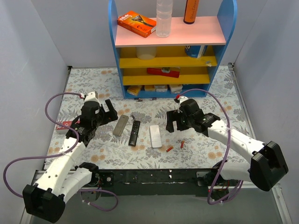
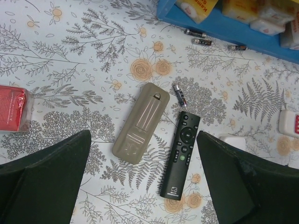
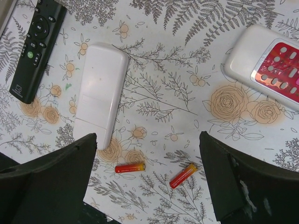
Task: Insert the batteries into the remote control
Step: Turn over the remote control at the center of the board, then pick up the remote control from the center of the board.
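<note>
White and blank-faced, the remote control [image 1: 155, 136] lies flat on the floral tablecloth [image 1: 210, 93] near the middle of the table, its long side running toward the arms. Just left of it is a black remote [image 1: 134, 133], and left of that a grey remote [image 1: 120, 125]; all three are apart from one another. Two red-orange batteries [image 1: 169, 149] lie on the cloth between the remote control and the near edge, slightly to its right and not touching it.

Grey walls close the table on the left and right, and a blue shelf unit [image 1: 223, 56] stands along the far edge. Bare cloth stretches between the shelf and the row of remotes. A dark battery [image 2: 179, 94] rests just beyond the black remote's far end, and three more dark batteries [image 2: 201, 42] lie at the foot of the shelf. A red packet [image 2: 14, 108] sits near the left wall.

The right gripper [image 3: 147, 137] hangs over the cloth with its fingers [image 3: 243, 182] spread wide and nothing between them; the remote control is below to its left, and a white remote with red buttons [image 3: 266, 65] is to its right. The left gripper [image 2: 143, 140] is spread just as wide above the grey and black remotes, gripping nothing.
</note>
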You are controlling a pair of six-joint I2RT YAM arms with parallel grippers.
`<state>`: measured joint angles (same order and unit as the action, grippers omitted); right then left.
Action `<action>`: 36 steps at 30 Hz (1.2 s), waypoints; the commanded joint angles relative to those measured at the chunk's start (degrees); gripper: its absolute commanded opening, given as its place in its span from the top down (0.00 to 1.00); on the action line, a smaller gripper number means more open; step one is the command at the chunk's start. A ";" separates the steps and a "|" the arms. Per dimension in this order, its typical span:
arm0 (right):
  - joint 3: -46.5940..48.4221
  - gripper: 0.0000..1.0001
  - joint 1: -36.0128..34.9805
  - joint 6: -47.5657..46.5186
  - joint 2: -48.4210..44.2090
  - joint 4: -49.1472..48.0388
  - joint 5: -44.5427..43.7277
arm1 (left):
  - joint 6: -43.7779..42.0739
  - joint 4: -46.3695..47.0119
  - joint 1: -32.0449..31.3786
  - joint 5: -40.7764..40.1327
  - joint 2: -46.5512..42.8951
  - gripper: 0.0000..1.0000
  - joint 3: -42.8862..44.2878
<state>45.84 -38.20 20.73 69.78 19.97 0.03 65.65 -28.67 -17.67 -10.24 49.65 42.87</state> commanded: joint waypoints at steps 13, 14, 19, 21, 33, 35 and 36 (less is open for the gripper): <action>5.30 0.17 -4.17 2.38 7.82 -0.19 -3.02 | -2.01 4.06 0.27 -2.42 3.44 0.02 -2.71; 5.57 0.17 -4.78 2.99 8.18 0.07 -3.11 | -1.93 4.14 0.09 -2.24 3.44 0.02 -2.79; 7.59 0.15 -9.08 4.67 11.34 0.25 -5.04 | -2.01 3.62 -1.05 -4.52 3.00 0.02 -2.62; 8.90 0.14 -9.96 5.19 13.09 0.60 -5.65 | -1.84 3.00 -1.40 -6.36 2.65 0.02 -2.79; 13.48 0.04 -17.70 9.41 22.06 1.65 -10.14 | -1.84 3.35 -1.93 -5.05 3.44 0.02 -2.79; 14.79 0.04 -18.75 9.85 24.25 2.96 -11.62 | -1.93 3.44 -2.19 -5.05 3.53 0.02 -2.71; 15.32 0.04 -19.11 9.77 24.87 3.67 -12.33 | -1.93 3.44 -2.28 -5.14 3.53 0.02 -2.79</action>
<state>57.34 -55.75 28.71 91.83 21.19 -8.38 64.34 -25.43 -19.31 -14.81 53.47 40.10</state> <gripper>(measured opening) 0.959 0.982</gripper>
